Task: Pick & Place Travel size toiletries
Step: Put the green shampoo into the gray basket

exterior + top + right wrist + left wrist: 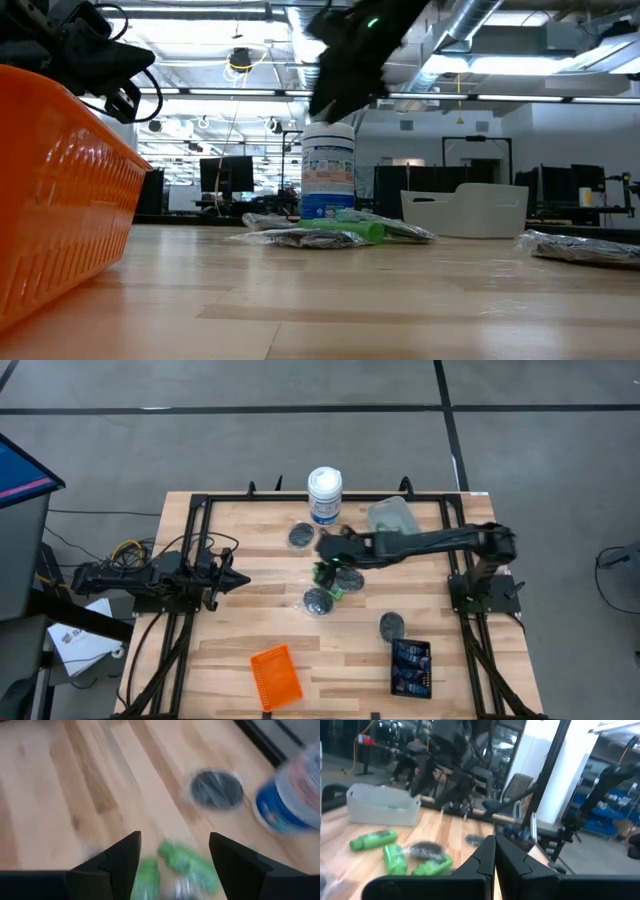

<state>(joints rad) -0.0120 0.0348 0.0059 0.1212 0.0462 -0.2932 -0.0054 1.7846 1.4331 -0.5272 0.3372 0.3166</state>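
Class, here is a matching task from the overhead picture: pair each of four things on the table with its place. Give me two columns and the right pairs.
Things:
1. white canister
2. orange tray
3. black tray
4. left gripper

Places:
A. near edge, right of the orange one
B. far edge, middle
C. left side, fingers shut, nothing held
D. near edge, left of the middle

Pairs: 1-B, 2-D, 3-A, 4-C
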